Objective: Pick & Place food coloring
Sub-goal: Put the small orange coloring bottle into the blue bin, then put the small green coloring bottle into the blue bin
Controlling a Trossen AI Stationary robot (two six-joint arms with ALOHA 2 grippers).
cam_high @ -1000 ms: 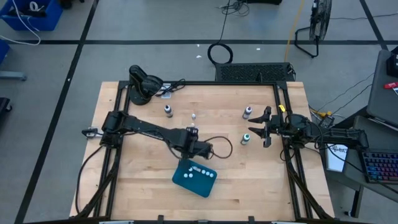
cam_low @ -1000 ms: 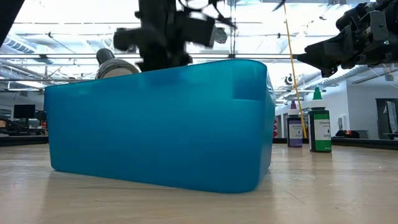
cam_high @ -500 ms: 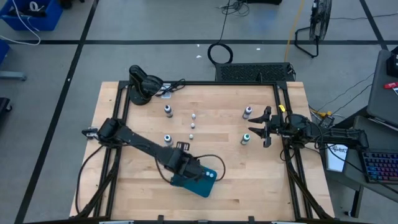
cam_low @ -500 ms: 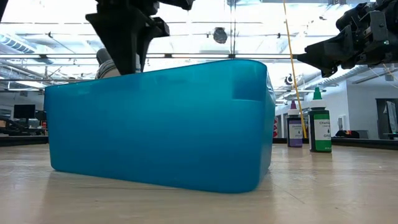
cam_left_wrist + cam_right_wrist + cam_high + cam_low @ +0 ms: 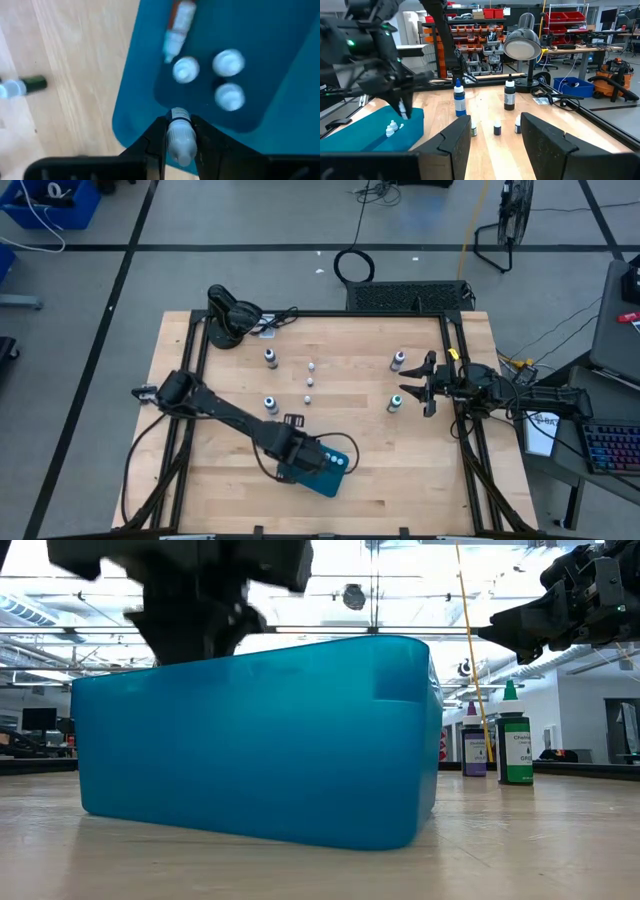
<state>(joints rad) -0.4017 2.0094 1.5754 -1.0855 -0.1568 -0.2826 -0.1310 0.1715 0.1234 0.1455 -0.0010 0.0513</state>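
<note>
A teal bin (image 5: 330, 475) sits on the table near its near edge; it fills the low view (image 5: 260, 740). In the left wrist view it holds three upright whitish dropper bottles (image 5: 186, 69) and one lying down (image 5: 179, 25). My left gripper (image 5: 305, 463) hovers over the bin (image 5: 140, 90), shut on another tiny whitish dropper bottle (image 5: 180, 137). Loose small bottles (image 5: 309, 381) stand mid-table. My right gripper (image 5: 418, 387) waits open at the table's right side, between the purple bottle (image 5: 398, 360) and the green bottle (image 5: 395, 402). My left gripper pinches the tiny dropper bottle by its body (image 5: 180, 145) between its two fingers (image 5: 159, 131), which come from above, pointing down. The bottle is lifted clear, above the bin's edge.
A blue-bodied bottle (image 5: 270, 405) and a dark one (image 5: 270, 358) stand on the table's left half. In the right wrist view they stand beyond three small bottles (image 5: 497, 129). Black frame rails run along both table sides. Bare wood lies near the near-right corner.
My left gripper has travelled from the table's middle toward the near edge, carrying the tiny bottle, and now hangs over the bin. The blue-bodied bottle that the arm hid has come into sight. The right arm has kept still.
</note>
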